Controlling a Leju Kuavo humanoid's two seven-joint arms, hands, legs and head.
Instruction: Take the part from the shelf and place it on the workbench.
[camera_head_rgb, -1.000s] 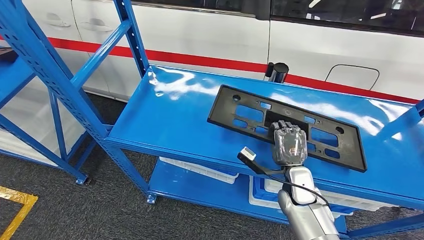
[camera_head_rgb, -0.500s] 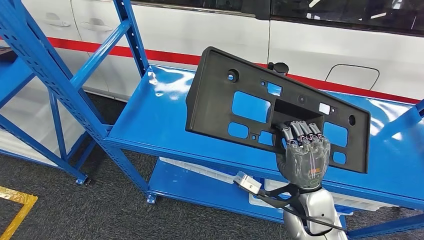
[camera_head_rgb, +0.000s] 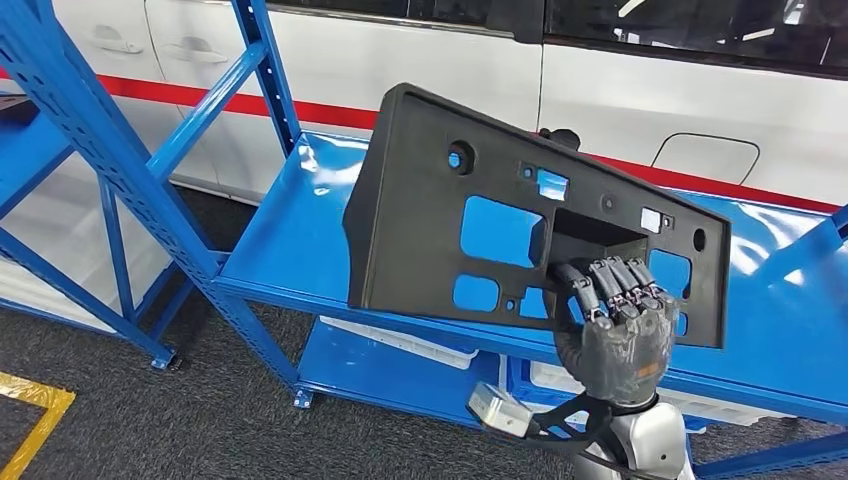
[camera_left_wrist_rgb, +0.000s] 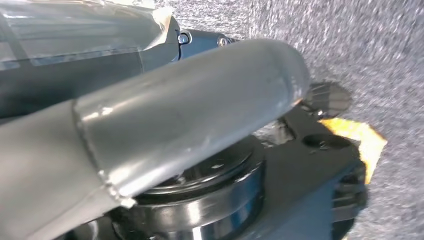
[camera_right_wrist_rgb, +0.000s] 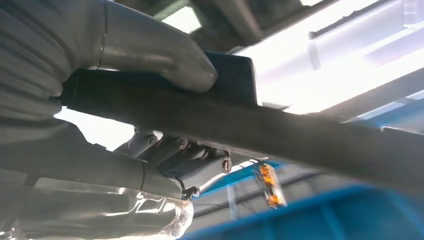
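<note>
Silver and grey, the robot's right arm rises from the lower edge of the head view, ending in the right hand (camera_head_rgb: 612, 340), whose dark fingers (camera_head_rgb: 600, 285) curl over the lower edge of the box-shaped recess in the flat black plastic panel with rectangular cut-outs (camera_head_rgb: 440, 235). The right wrist view shows the same grip up close: the thick grey thumb (camera_right_wrist_rgb: 165, 55) presses on one face of the panel's dark edge (camera_right_wrist_rgb: 280, 132) while the fingers clamp the other, so the hand holds the part firmly. The panel is lifted clear of the shelf, tilted up on edge with its broad face toward the camera, its upper left corner highest and its right end lowest. A small white box on a black bracket is fixed to the right wrist.

The left hand (camera_left_wrist_rgb: 150, 135) appears in the left wrist view as a grey rounded cover over dark grey carpet (camera_left_wrist_rgb: 360, 45); I cannot tell how its fingers are set.

Behind and below the panel lies the glossy blue metal shelf board (camera_head_rgb: 310, 230), carried by blue perforated uprights (camera_head_rgb: 262, 70) with diagonal braces. On the lower level of the rack sit white and blue plastic bins (camera_head_rgb: 400, 340). A strip of yellow floor tape (camera_head_rgb: 35, 410) marks the carpet at the lower left. Farthest back stands a white vehicle body with a red stripe (camera_head_rgb: 420, 65) along its side.
</note>
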